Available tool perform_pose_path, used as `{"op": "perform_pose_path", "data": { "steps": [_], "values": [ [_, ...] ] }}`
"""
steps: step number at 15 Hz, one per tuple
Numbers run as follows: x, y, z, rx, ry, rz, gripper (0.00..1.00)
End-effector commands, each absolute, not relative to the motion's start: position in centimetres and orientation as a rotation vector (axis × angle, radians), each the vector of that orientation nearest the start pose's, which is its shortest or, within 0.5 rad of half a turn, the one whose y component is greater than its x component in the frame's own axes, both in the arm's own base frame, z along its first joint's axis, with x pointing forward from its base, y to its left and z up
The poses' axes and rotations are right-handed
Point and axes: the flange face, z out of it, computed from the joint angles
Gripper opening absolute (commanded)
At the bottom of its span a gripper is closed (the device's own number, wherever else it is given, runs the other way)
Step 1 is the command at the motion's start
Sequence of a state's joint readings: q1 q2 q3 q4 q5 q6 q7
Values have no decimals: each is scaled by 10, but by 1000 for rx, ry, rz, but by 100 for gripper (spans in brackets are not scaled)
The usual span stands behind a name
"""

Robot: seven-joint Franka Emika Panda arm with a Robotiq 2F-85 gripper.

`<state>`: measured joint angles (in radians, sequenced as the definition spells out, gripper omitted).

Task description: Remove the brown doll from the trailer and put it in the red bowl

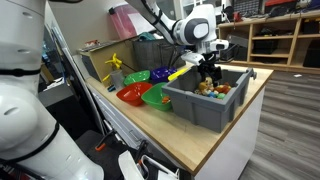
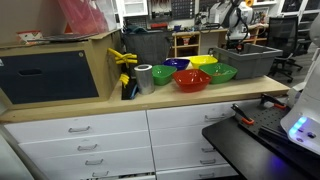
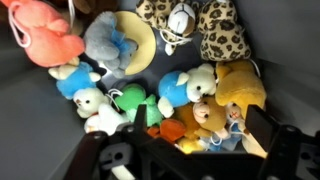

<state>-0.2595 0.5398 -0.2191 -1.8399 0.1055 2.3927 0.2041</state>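
Many soft toys fill the bin, gripper hovering just above them, fingers apart, empty. Brown doll, seemingly the tan one, lies inside bin; red bowl near bin.

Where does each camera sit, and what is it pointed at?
Exterior view: past the counter's end, looking along it at the large grey plastic bin; gripper above it.
Exterior view: facing the white drawers; arm far right.
Wrist view: down onto stuffed toys; gripper at bottom.
Shared: both exterior views show bin and shallow red plastic bowl.
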Motion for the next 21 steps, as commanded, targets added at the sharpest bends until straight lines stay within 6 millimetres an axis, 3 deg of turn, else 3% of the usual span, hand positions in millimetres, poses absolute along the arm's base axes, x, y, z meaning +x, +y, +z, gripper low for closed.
{"op": "perform_pose_path", "data": {
  "steps": [1,10,21],
  "values": [
    [584,-291,235,-2896,1233,-61,100],
    [589,-279,236,-2739,1345,-199,100],
    [569,-278,200,-2629,1479,-126,100]
  ]
}}
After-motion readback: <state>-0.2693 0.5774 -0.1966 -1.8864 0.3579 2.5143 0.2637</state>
